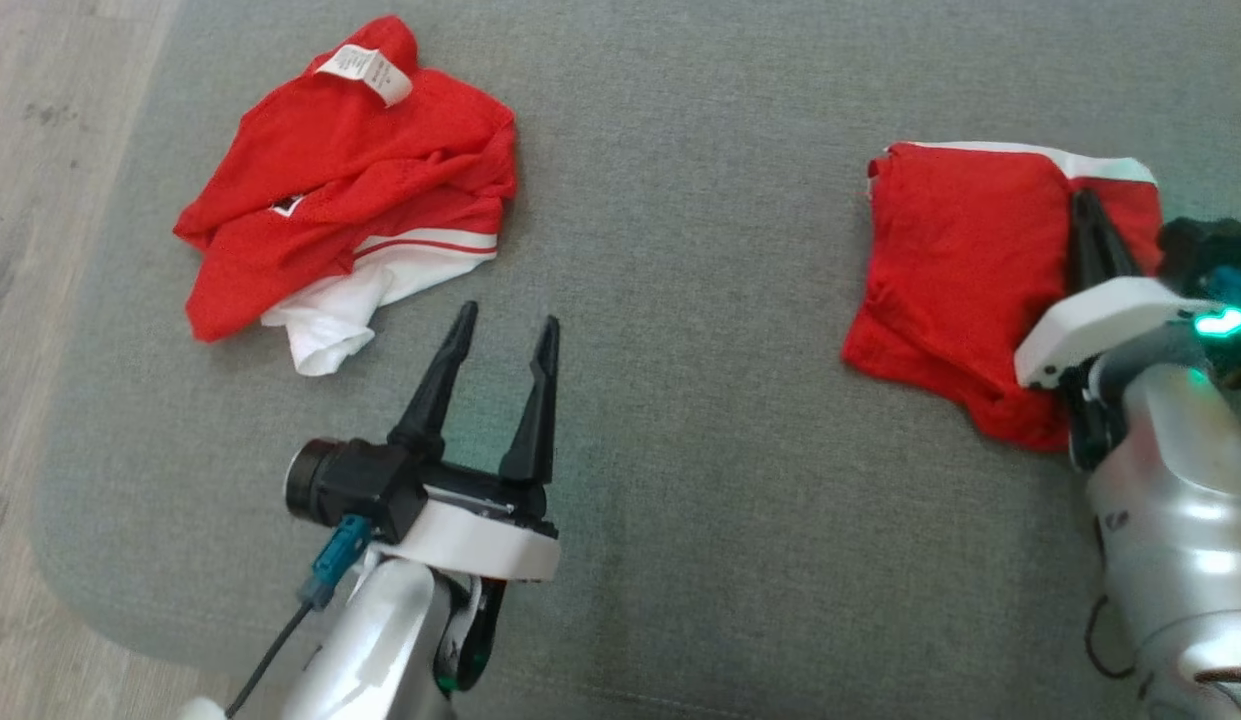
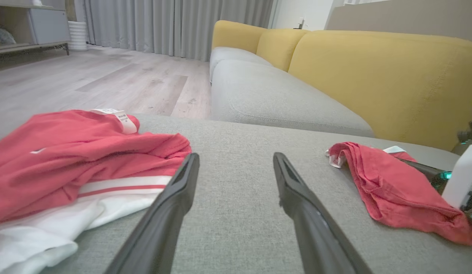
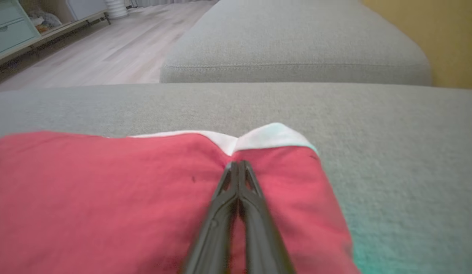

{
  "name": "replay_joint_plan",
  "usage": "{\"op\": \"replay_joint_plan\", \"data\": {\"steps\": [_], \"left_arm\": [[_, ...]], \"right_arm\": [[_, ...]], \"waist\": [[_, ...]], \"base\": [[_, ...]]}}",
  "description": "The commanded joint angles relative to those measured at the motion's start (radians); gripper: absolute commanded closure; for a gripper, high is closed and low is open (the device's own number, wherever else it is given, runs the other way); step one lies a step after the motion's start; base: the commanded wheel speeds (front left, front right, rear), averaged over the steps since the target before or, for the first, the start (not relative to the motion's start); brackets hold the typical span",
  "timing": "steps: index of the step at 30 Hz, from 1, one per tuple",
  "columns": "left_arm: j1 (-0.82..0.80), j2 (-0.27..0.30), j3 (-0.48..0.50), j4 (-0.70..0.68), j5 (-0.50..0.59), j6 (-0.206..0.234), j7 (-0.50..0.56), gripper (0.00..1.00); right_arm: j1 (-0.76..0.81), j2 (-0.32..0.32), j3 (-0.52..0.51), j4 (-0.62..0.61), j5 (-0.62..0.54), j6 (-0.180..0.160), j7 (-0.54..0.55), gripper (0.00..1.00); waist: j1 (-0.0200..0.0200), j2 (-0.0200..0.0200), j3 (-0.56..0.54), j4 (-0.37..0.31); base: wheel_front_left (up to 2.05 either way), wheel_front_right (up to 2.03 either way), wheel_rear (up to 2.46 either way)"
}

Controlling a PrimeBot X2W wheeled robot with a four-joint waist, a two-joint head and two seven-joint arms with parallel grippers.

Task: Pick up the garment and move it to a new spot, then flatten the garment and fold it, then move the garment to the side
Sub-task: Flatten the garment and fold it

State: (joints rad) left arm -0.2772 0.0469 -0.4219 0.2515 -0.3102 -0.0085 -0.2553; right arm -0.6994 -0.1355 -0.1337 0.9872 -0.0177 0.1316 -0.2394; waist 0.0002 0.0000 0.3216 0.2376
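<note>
On grey cushion (image 1: pixel 680 300), red garment (image 1: pixel 955 270) folded, white-edged

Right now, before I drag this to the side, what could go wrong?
1. The right tool is shut on the folded garment close to its white-trimmed edge. The thin pinch may slip, or pull just the top layer and undo the fold.
2. The open left tool sits near the crumpled garment and could snag its white hem if swung left.

Soft even daylight, faint shadows, green light (image 1: pixel 1220 322) glowing at 3 o'clock in head view, fingers (image 3: pixel 256 228) blurred close-up in right wrist view, edges soft
</note>
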Motion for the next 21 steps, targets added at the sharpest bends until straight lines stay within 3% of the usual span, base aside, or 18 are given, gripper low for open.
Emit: {"op": "replay_joint_plan", "data": {"steps": [1, 11, 21], "left_arm": [[-0.029, 0.003, 0.027, -0.029, -0.008, 0.004, -0.006, 0.00], [-0.015, 0.003, 0.042, -0.030, -0.009, 0.004, -0.006, 0.00], [-0.008, 0.003, 0.032, -0.029, -0.014, 0.006, -0.006, 0.00]], "right_arm": [[-0.013, 0.023, 0.033, -0.011, -0.003, -0.001, -0.010, 1.00], [0.020, 0.080, 0.248, -0.165, 0.088, -0.001, -0.022, 1.00], [0.027, 0.082, 0.345, 0.079, 0.106, -0.001, 0.040, 1.00]], "waist": [[-0.0002, 0.0000, -0.006, -0.002], [-0.0002, 0.0000, -0.054, -0.025], [-0.0002, 0.0000, -0.069, -0.016]], "base": [[0.00, 0.00, 0.00], [0.00, 0.00, 0.00], [0.00, 0.00, 0.00]]}}
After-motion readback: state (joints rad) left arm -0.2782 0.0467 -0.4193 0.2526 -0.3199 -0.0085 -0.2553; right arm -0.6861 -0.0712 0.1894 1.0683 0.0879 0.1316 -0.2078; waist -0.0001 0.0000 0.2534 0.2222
